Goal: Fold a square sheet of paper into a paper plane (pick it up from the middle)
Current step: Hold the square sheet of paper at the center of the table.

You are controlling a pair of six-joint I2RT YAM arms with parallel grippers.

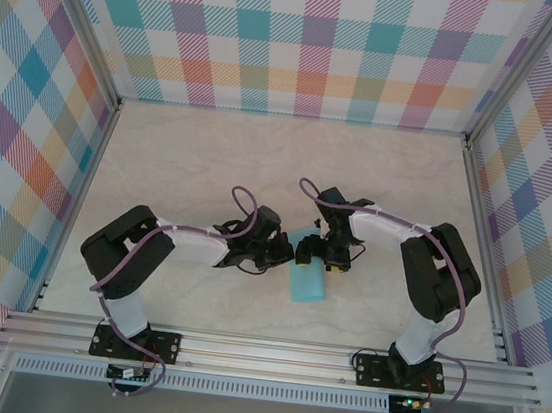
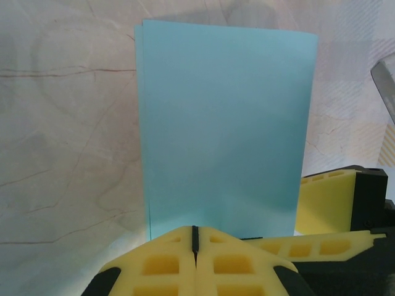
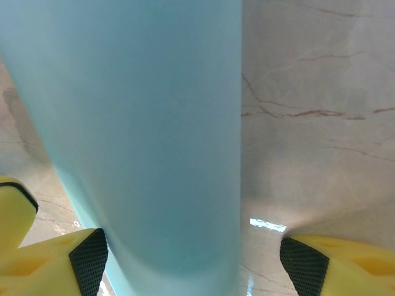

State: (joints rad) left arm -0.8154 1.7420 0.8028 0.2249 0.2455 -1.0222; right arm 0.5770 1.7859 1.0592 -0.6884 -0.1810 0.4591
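1. Table: pale marbled top, boxed in by plaid walls. The work sits at mid-table, toward the near edge.
2. Left arm and right arm: both are bent inward, wrists meeting at the centre.
3. Sheet of paper: light blue, lying between the two wrists with its long side running away from the bases. It reads as a narrow rectangle, not a square. The left wrist view shows a doubled edge along one side, so it looks folded in half. It rests on the table.
4. Left gripper: yellow pads pressed together with no gap, pinching the sheet toward its far end.
5. Right gripper: jaws spread wide, with yellow fingers on either side of the sheet. The paper runs between them, closer to one finger, and nothing is clamped.
6. Progress, as judged: early. One lengthwise fold appears to be in. Nothing pointed or winged yet, so the nose corners, the wing folds and the final pickup from the middle remain.
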